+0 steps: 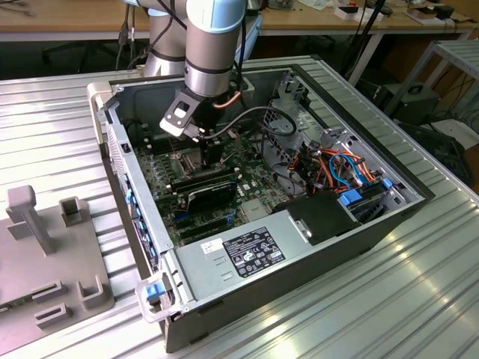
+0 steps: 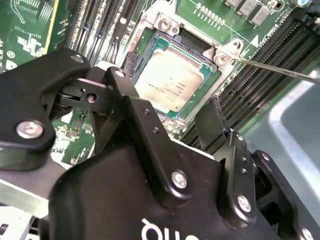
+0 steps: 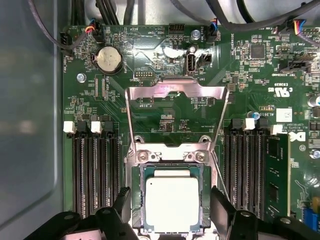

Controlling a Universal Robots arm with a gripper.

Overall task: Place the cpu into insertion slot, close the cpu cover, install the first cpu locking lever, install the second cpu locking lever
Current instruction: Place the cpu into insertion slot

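1. Sitting flat in the insertion slot (image 3: 137, 185), the cpu (image 3: 171, 202) shows its silvery top face.
2. The pincer (image 3: 170, 196) is released and empty, its fingers (image 3: 123, 200) straddling the slot and clear of the chip.
3. The cpu cover (image 3: 175, 92) lies swung open beyond the slot's hinge edge.
4. The chip looks light, stiff, smooth and fragile underneath, so I'd hold it only by its edges.

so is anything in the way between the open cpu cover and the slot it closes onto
Only the gripper itself. The cpu cover is hinged open, clear of the insertion slot, where the cpu already lies. The open gripper's fingers straddle the cpu over the slot's sides, likely in the cover's path.
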